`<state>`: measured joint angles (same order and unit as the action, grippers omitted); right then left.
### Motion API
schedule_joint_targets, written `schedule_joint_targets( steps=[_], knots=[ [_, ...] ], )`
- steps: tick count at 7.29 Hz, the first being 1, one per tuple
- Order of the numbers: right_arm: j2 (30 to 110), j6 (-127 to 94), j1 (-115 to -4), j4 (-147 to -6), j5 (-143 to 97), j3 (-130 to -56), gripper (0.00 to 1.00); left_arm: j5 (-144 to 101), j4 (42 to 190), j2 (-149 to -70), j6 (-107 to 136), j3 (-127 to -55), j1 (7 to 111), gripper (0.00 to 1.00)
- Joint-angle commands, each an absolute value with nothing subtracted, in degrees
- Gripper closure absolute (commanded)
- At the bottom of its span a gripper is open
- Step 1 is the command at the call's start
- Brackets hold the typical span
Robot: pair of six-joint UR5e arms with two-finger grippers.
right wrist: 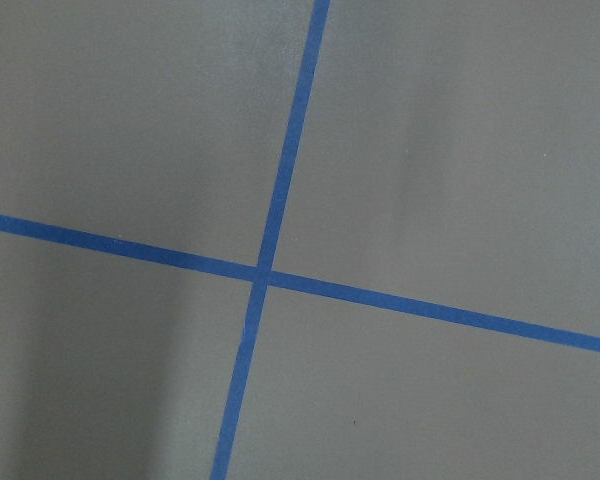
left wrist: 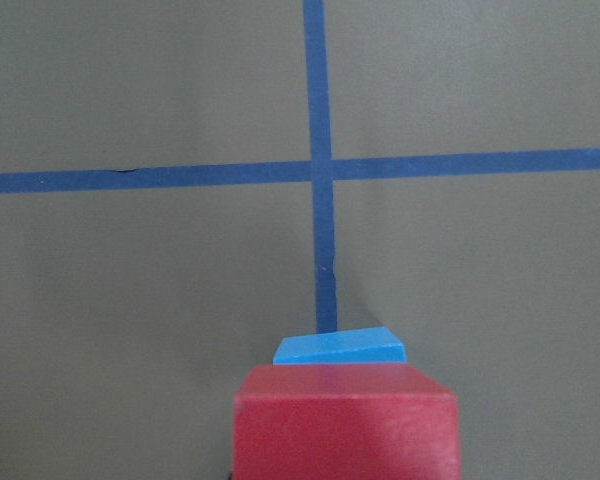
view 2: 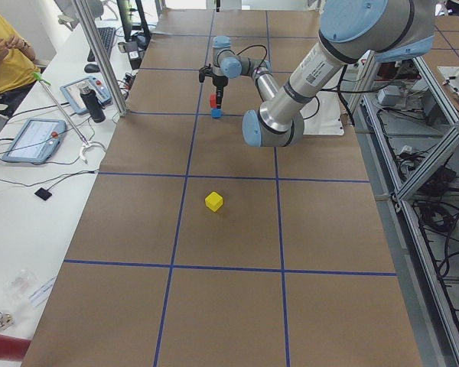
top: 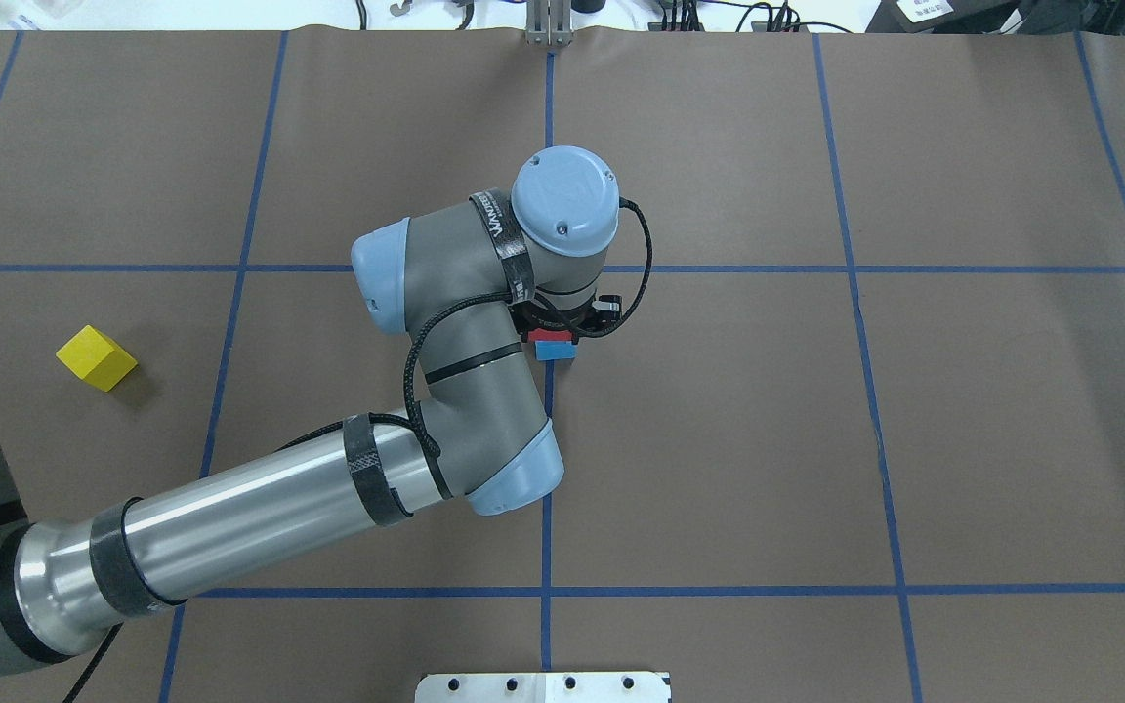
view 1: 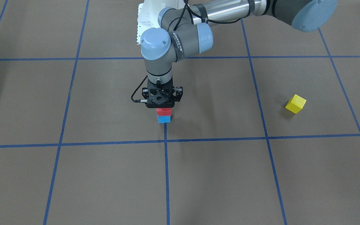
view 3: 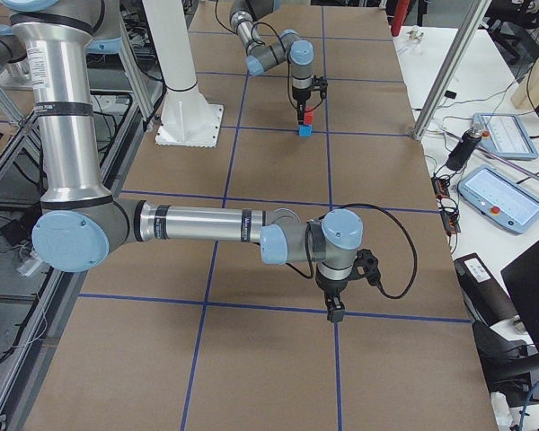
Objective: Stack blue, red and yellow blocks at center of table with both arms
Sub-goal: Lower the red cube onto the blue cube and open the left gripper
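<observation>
Red block sits squarely over the blue block just left of the front-facing view's centre, the two forming a short upright column with a vertical long axis. Their faces line up closely with the blue tape lines, and the blue block stands on the centre tape line, a little above the crossing in that view. Whether the red one rests fully on the blue or hangs a hair above it cannot be told.

The left gripper points straight down over the column and is clamped on the red block. In the left wrist view the red block fills the bottom centre, with a sliver of the blue block's top showing beyond it. In the overhead view the left arm comes in from the lower left, and its wrist covers most of the stack.

The yellow block lies alone on the brown table at the middle right of the front-facing view, well apart from the stack. It is turned off the grid, with one corner towards that camera.

The right gripper shows only in the right side view, at lower centre, pointing down over a tape line. Whether its fingers are apart or together cannot be told. Its wrist camera shows only brown table and a tape crossing.
</observation>
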<state>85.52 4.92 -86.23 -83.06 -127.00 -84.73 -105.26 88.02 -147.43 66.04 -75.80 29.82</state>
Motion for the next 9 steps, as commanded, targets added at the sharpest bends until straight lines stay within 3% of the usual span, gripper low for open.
schedule_joint_targets(
  steps=[1,3,8,9],
  knots=[
    [85.52,5.01,-86.22,-83.06,-127.00,-84.73,0.00,-105.29,88.07,-147.39,66.01,-75.67,29.53,0.49],
    [85.52,5.01,-86.22,-83.06,-126.91,-84.64,0.00,-105.29,88.15,-147.48,66.01,-75.67,29.36,0.41],
    [85.61,5.01,-86.22,-83.06,-126.91,-84.64,0.00,-105.29,88.15,-147.57,65.57,-75.41,29.44,0.41],
    [85.61,5.01,-86.22,-83.06,-127.00,-84.73,0.00,-105.29,88.15,-147.57,65.65,-75.41,29.44,0.34]
  ],
)
